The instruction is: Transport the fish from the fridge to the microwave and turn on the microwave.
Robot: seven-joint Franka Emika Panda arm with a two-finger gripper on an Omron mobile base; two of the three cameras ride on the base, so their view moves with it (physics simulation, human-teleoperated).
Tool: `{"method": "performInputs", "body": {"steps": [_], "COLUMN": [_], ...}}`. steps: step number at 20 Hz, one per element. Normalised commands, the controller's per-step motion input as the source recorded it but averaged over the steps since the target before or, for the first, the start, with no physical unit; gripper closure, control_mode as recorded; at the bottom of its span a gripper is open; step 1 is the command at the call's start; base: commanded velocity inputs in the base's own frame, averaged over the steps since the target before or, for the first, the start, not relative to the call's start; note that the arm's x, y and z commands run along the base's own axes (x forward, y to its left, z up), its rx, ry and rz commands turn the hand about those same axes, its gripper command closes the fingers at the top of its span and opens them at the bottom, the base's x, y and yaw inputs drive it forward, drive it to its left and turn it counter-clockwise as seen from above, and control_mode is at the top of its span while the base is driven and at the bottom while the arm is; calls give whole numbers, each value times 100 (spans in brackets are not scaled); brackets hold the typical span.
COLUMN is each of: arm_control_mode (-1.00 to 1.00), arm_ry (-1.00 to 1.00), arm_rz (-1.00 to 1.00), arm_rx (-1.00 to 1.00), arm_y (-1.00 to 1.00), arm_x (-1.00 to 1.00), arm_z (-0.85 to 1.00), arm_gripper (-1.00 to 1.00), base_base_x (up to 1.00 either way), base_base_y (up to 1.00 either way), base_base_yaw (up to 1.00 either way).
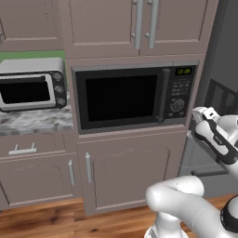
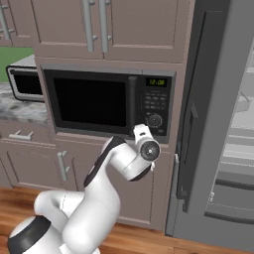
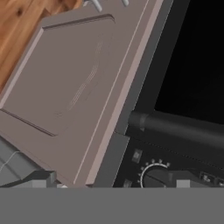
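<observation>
the microwave [image 1: 135,96] sits built into the brown cabinets, its door closed, the window dark and a green display [image 2: 157,82] lit above the buttons and the round knob [image 2: 155,119]. the white arm rises in front of the lower cabinet door [image 1: 130,174], its wrist near the microwave's lower right corner. in the hand view the end effector [image 3: 113,179] has its fingers spread wide with nothing between them, pointing at the knob and the door handle [image 3: 175,127]. the fridge [image 2: 218,149] stands just right of the microwave with its door swung open, pale shelves visible inside. the fish cannot be made out. a silver toaster oven [image 1: 31,84] rests on the marble surface [image 1: 35,122] to the left.
</observation>
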Motion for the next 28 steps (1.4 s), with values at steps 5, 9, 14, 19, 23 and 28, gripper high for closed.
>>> {"method": "performInputs", "body": {"steps": [5, 9, 14, 19, 23, 28], "arm_control_mode": [-100, -100, -100, -100, -100, -100], "arm_ry": [0, 0, 0, 0, 0, 0], "arm_rz": [0, 0, 0, 0, 0, 0], "arm_rx": [0, 0, 0, 0, 8, 7], "arm_y": [-16, -12, -9, -9, -3, 13], "arm_x": [0, 0, 1, 5, 17, 20], "arm_z": [-19, -18, -19, -17, -2, 2], "arm_gripper": [-100, -100, -100, -100, -100, -100], "base_base_x": [0, 0, 0, 0, 0, 0], "base_base_y": [0, 0, 0, 0, 0, 0], "base_base_yaw": [0, 0, 0, 0, 0, 0]}}
